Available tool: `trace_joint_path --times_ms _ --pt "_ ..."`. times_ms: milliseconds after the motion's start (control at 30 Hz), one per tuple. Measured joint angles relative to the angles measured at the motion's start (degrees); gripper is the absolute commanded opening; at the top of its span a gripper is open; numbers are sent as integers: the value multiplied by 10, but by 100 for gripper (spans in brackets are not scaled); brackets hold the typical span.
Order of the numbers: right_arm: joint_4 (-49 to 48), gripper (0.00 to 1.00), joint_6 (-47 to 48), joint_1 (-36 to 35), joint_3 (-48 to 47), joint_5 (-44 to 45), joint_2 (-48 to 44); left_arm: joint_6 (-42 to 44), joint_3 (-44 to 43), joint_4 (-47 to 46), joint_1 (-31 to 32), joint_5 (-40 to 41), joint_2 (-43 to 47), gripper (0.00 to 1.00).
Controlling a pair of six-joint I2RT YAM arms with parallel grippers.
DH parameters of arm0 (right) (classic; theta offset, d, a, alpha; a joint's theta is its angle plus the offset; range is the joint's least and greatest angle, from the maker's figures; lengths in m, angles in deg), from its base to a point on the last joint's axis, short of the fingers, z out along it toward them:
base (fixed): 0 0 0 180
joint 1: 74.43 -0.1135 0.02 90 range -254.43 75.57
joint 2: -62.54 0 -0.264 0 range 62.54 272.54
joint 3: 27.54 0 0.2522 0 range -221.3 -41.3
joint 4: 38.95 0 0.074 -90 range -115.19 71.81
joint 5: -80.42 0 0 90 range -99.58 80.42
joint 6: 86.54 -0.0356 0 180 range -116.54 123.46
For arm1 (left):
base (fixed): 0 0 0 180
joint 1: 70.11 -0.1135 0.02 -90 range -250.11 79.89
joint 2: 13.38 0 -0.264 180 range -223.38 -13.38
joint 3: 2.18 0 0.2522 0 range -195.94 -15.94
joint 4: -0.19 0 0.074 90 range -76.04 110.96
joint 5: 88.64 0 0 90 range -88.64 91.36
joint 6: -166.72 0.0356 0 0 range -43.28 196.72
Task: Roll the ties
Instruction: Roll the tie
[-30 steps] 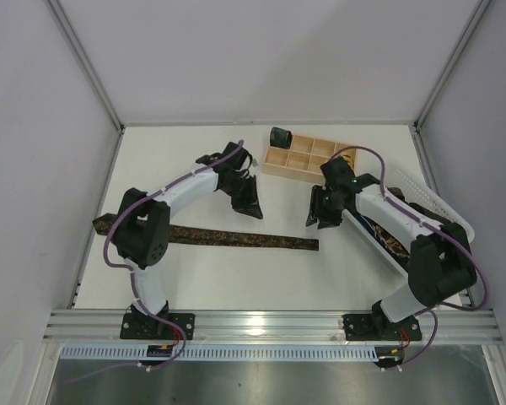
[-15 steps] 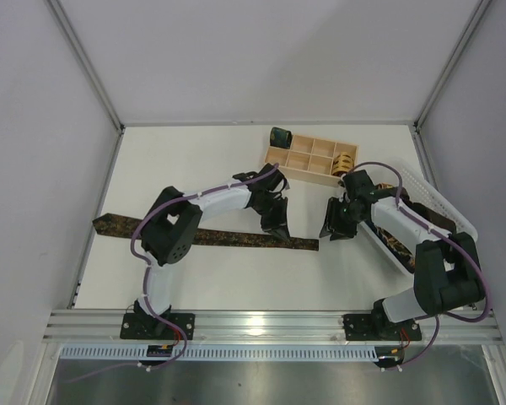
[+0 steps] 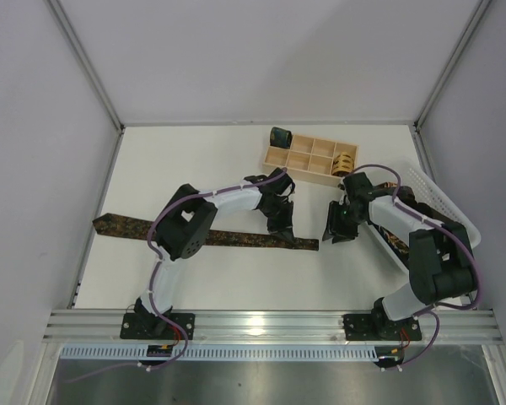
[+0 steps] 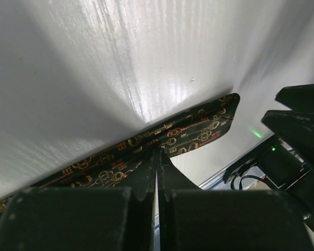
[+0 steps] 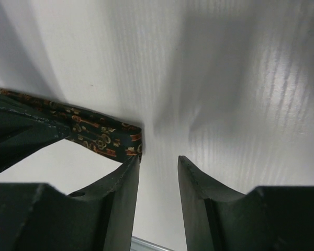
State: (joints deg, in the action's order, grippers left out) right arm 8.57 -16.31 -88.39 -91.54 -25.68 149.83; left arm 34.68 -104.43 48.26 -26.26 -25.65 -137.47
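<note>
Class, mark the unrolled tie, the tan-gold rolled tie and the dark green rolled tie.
unrolled tie (image 3: 244, 240), top view, middle of its strip
tan-gold rolled tie (image 3: 344, 162), top view, centre of coil
dark green rolled tie (image 3: 279, 135), top view, centre of coil

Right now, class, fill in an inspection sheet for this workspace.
Surface: white table, no spills seen.
Job's things: one tie flat, unrolled; gold roll in tray; green roll in its far corner; dark fabric in basket.
Clutter: nothing seen.
Grippers: left gripper shut, tips on the tie near its end; right gripper open beside that end, holding nothing.
Cables: purple cables run along both arms.
Surroundings: grey walls; metal rail at near edge.
</note>
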Motion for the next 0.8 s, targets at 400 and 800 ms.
trace_joint_path --times_ms 400,800 --pt "10 46 1 4 0 20 -14 1 0 6 0 0 -4 0" --pt "-12 45 -1 -40 6 -3 5 6 -1 8 -2 -5 -7 0"
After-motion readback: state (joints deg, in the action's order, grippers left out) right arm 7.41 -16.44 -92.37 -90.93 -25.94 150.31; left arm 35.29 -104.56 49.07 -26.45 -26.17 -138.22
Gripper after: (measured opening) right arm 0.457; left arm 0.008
